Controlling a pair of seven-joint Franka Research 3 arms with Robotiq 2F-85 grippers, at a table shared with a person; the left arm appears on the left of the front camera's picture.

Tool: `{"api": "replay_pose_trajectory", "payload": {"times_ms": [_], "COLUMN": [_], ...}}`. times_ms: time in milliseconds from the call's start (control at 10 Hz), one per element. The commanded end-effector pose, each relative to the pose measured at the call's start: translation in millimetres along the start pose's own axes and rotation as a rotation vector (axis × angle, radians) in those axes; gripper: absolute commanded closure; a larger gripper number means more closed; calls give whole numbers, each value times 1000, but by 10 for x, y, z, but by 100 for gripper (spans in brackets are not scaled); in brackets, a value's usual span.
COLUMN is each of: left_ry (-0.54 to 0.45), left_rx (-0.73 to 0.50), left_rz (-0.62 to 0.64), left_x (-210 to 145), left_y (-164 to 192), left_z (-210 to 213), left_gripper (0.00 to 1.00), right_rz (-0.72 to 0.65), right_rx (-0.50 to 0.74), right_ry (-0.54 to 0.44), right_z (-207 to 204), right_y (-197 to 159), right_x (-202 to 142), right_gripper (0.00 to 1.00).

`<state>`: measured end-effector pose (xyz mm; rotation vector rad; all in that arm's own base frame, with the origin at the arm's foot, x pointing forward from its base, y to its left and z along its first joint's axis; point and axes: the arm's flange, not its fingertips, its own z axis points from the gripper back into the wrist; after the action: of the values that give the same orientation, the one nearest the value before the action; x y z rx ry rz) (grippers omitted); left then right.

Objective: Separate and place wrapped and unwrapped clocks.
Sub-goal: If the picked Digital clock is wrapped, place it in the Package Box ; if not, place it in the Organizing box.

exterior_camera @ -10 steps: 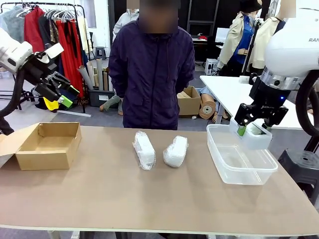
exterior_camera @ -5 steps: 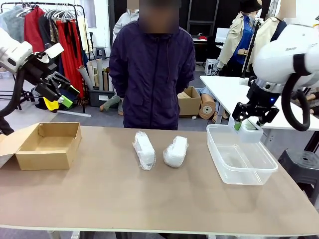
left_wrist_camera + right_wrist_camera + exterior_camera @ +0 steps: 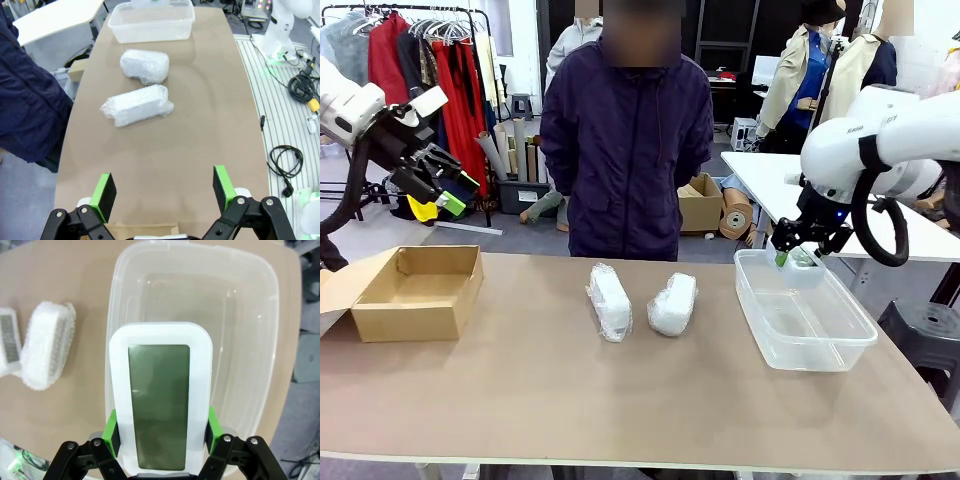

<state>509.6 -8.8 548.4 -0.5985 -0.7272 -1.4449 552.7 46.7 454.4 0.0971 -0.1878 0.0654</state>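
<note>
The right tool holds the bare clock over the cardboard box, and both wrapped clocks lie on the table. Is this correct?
One thing is wrong: the right tool holds the bare clock over the clear plastic tub, not the cardboard box, as the right wrist view shows. Both wrapped clocks do lie on the table.

Left gripper aloft, wide open; right gripper mostly open, gripping the bare clock

In the right wrist view, the edge cuts off the white bubble-wrap bundle at nine o'clock, and the white rectangular digital clock with grey-green screen hides the clear plastic tub's rim toward six o'clock.
</note>
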Motion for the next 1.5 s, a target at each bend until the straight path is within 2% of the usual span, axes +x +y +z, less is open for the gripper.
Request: {"api": "replay_pose_trajectory", "payload": {"times_ms": [0,200,300,400,800,1000,1400], "left_ry": [-4,-4,-4,-4,-4,-4,-4], "left_rx": [1,1,1,1,1,1,1], "left_rz": [-2,-2,-2,-2,-2,-2,-2], "left_x": [9,9,9,9,9,9,9], "left_y": [-2,-2,-2,-2,-2,-2,-2], "left_z": [6,6,6,6,6,6,6], "left_gripper": [0,0,0,0,0,0,0], "right_rz": [-2,-68,-62,-36,-50,-126,-154], "right_rx": [-10,33,68,5,17,-14,-13], "right_ry": [-43,-37,-41,-14,-5,89,113], "right_z": [-61,-97,11,-125,-149,-582,-976], "right_y": [-103,-225,-218,-140,-156,-371,-509], "right_x": [35,-23,-130,32,-4,210,328], "right_gripper": [100,100,100,100,100,100,100]}}
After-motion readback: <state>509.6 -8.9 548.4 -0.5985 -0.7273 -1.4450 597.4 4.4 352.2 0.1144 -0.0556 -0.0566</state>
